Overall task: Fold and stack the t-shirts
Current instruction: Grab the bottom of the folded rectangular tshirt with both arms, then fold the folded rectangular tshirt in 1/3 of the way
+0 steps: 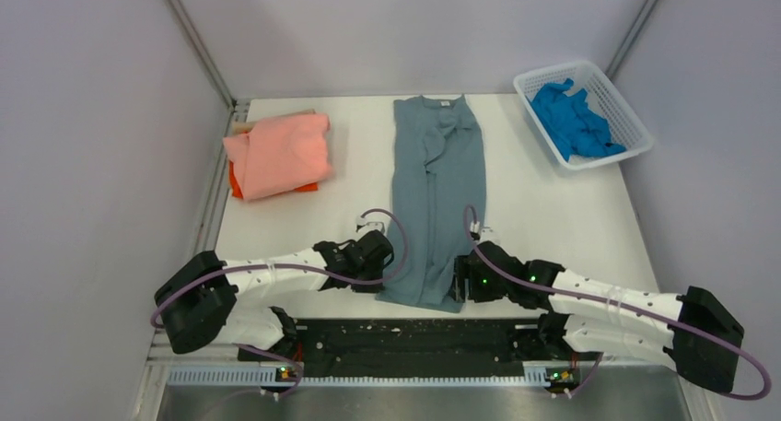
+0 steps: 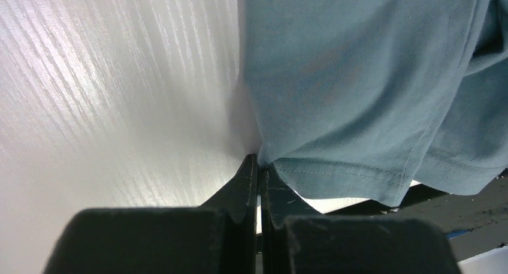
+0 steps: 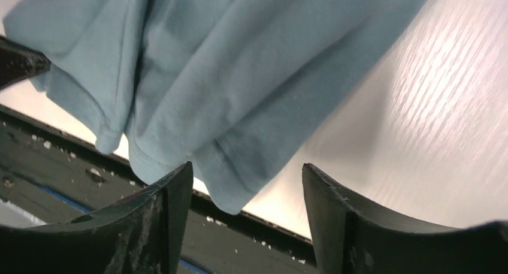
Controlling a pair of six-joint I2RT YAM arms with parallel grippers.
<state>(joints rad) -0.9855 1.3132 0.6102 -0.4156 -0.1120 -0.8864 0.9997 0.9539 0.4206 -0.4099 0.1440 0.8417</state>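
Top external view: a long dusty grey-blue cotton t-shirt lies lengthwise down the middle of the white wood-grain table. Its collar is at the far edge and its hem at the near edge, just short of the black strip in front of the arm bases. It is folded to a narrow band with some wrinkles near the collar.

At far left I see a folded salmon-pink t-shirt resting on top of an orange t-shirt, of which only an edge shows. At far right a bright blue t-shirt sits crumpled inside a white plastic mesh basket.

Both arms reach inward to the hem end of the grey-blue shirt. The left gripper is at its left edge and the right gripper at its right edge.

Left wrist view: the two dark fingers are pressed together with only a thin slit between them. Their tips touch the left hem corner, but I cannot tell whether any cloth is pinched there.

Right wrist view: the fingers are spread wide and hold nothing. The right hem corner hangs over the gap between them.
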